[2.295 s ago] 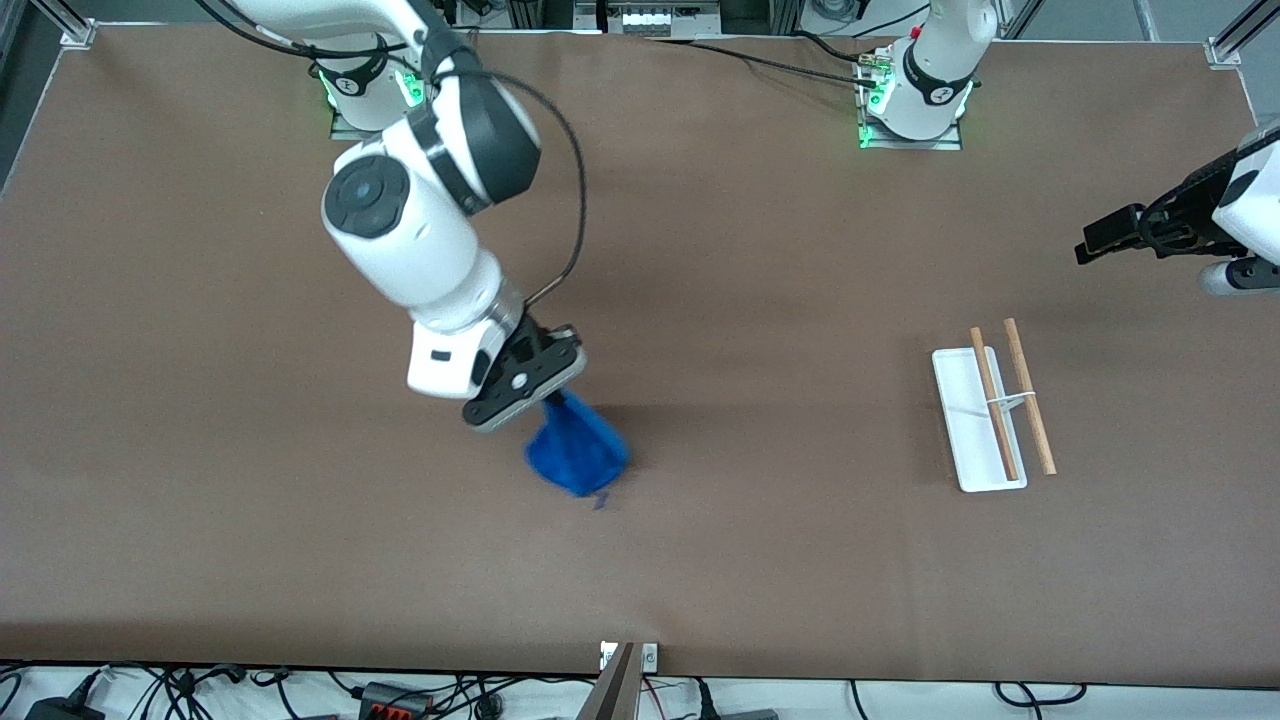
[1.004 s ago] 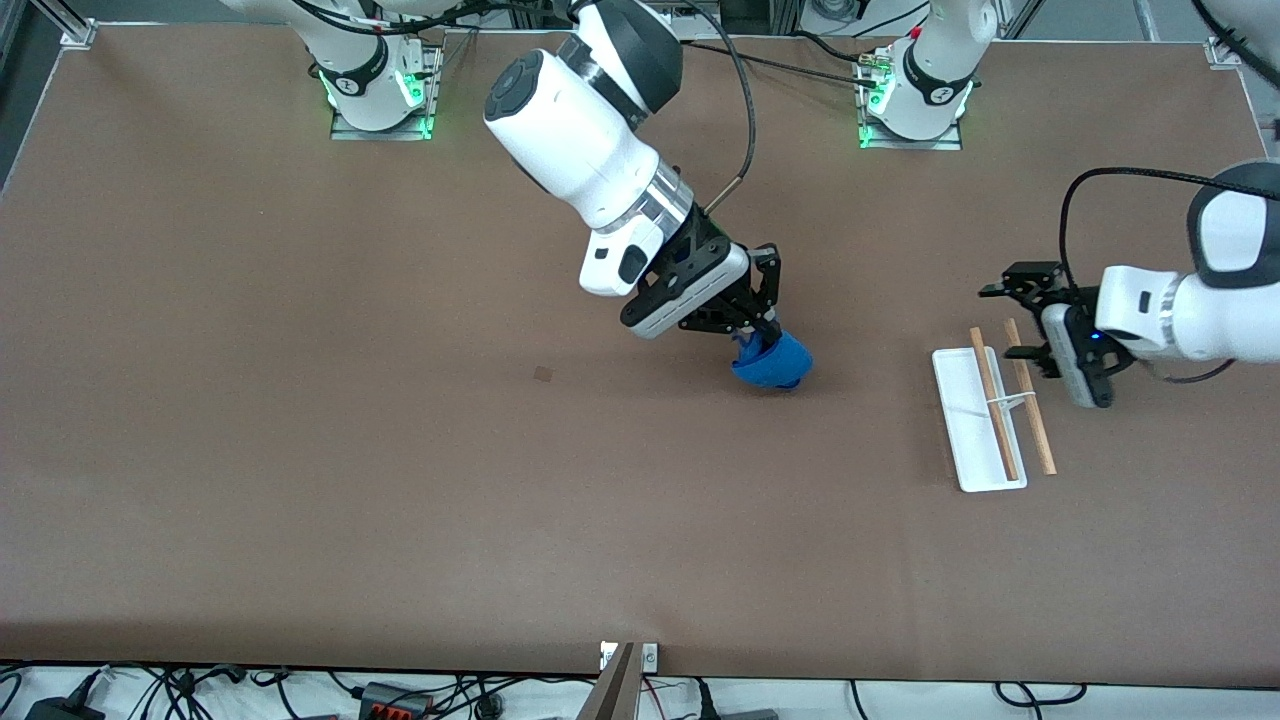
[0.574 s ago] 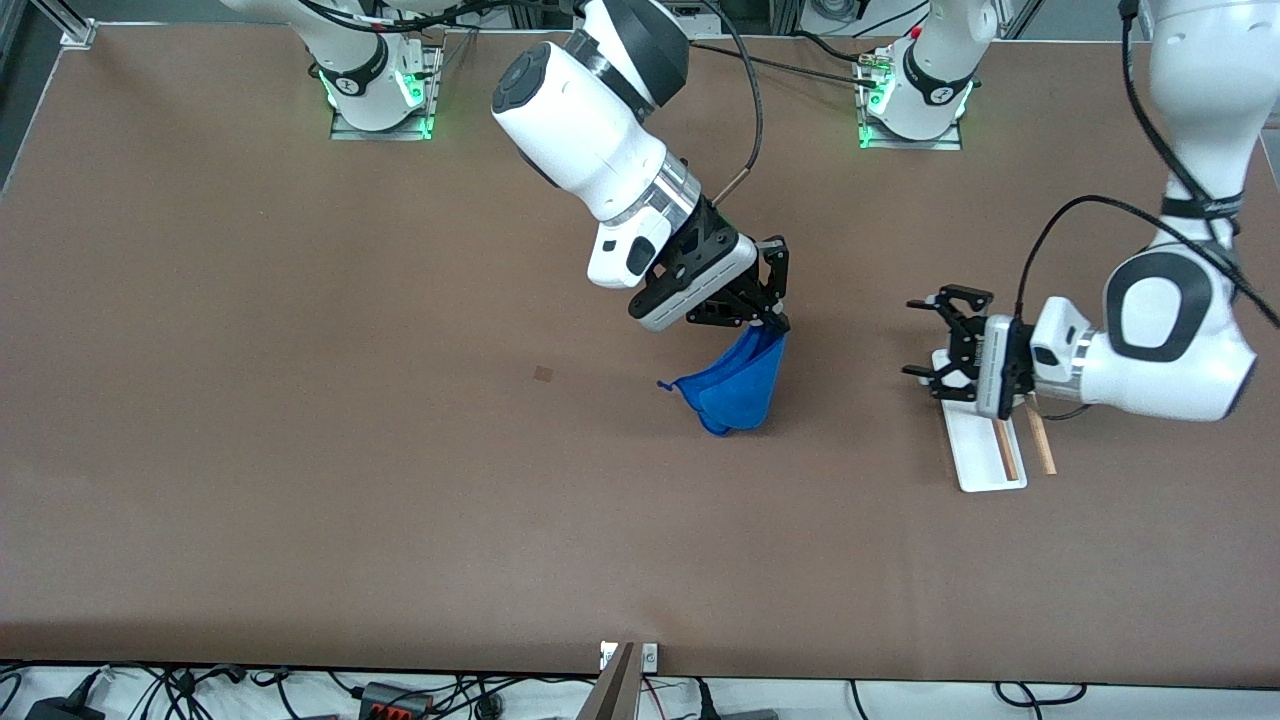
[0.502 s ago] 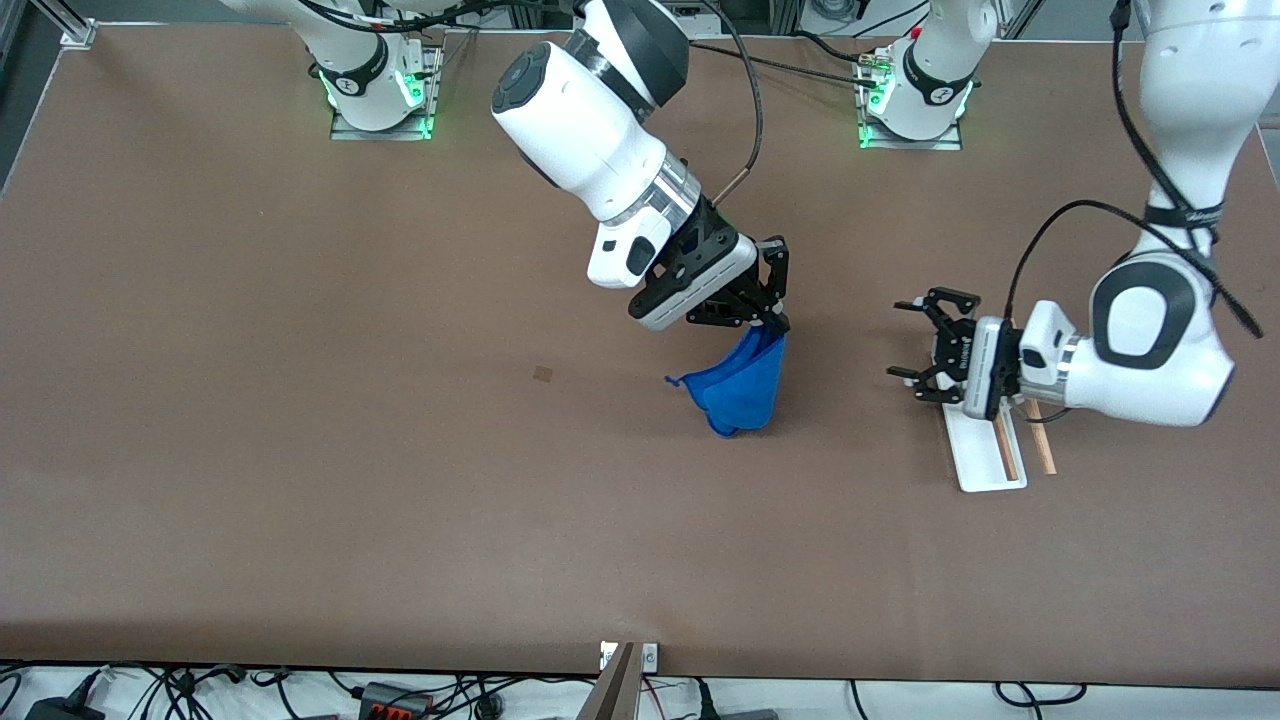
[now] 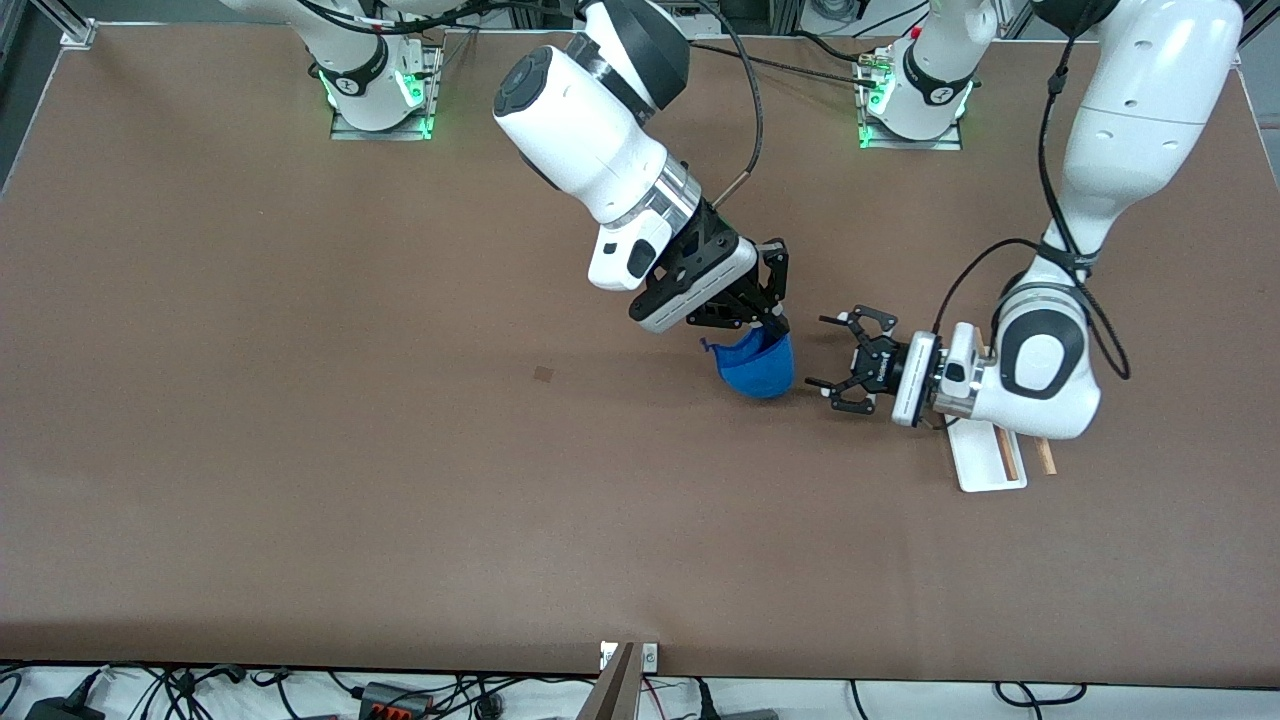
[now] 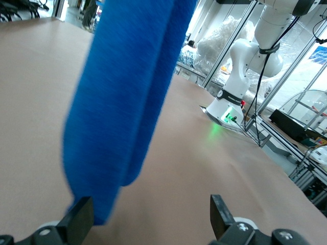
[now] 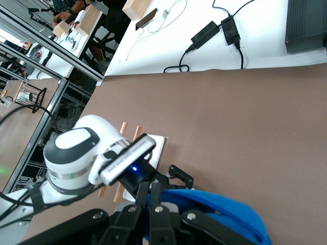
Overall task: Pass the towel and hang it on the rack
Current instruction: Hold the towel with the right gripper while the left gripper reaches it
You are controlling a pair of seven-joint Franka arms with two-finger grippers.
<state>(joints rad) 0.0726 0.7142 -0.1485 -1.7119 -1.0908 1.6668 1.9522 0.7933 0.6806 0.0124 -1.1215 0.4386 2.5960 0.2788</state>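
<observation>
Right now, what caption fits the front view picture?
Right gripper dangles the blue towel while the open left gripper reaches for it, rack nearby.

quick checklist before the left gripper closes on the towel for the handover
1. Right gripper shut on the towel: ok, the cloth hangs from its fingertips above the table.
2. Left gripper open: ok, fingers spread, facing the towel.
3. Towel between the left fingers: cannot tell; the left wrist view shows cloth close by one finger, but the front view still shows a gap.
4. Grippers clear of each other: ok, apart.
5. Rack upright and free: cannot tell, the left arm covers most of it.
</observation>
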